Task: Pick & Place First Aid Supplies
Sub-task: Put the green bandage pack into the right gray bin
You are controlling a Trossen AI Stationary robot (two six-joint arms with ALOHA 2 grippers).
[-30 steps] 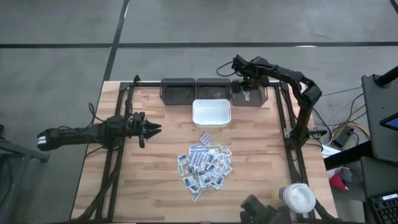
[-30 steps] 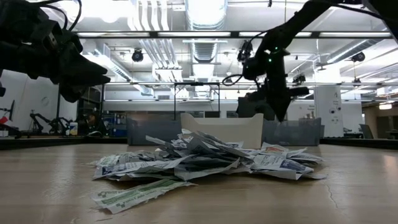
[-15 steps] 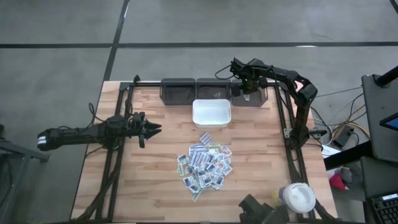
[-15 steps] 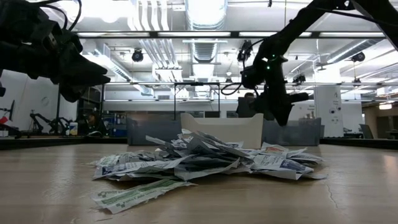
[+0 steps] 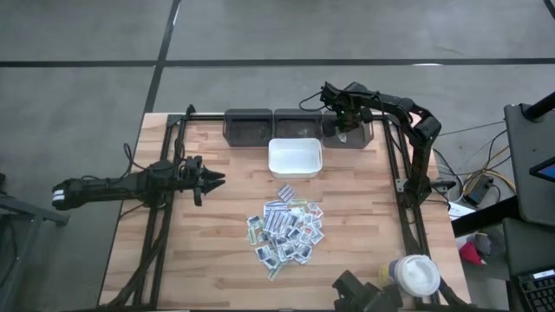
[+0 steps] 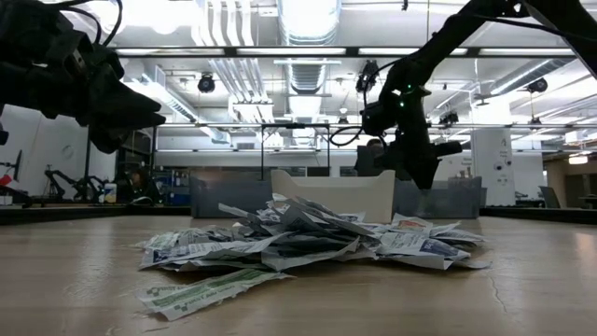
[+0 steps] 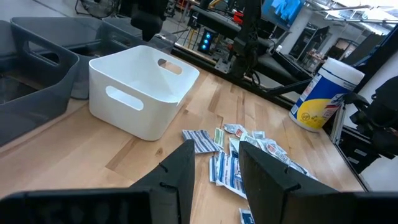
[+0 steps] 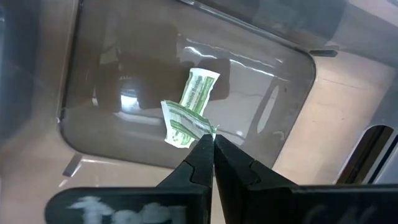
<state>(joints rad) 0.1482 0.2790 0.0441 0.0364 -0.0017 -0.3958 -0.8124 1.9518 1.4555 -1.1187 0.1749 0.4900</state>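
The light butcher-block wooden table [image 5: 217, 234] carries everything, and the white square plastic tray with cut-out handles [image 5: 295, 158] sits toward its far edge — I'll place the rest from that. The tray's inside looks bare from above.

Just behind the tray runs a row of three dark grey plastic bins [image 5: 273, 124]. The bin at the right end [image 8: 186, 93] holds green-striped paper packets [image 8: 189, 109], crumpled together on its floor; the other two show only faint pale specks I can't make out.

In front of the tray, well toward the near side, lies the loose heap of small flat first aid packets [image 5: 286, 230] — white and grey with blue-striped, red and greenish print, overlapping one another on the bare wood.

Far off at the near right corner stands a round white-lidded yellow jar [image 5: 416, 276].

The right gripper [image 5: 341, 124] hangs over the right-end bin behind the tray, its fingers [image 8: 202, 163] pressed together, their tips just above the green packets. The left gripper [image 5: 212, 179] waits off to the tray's left, spread and holding nothing.
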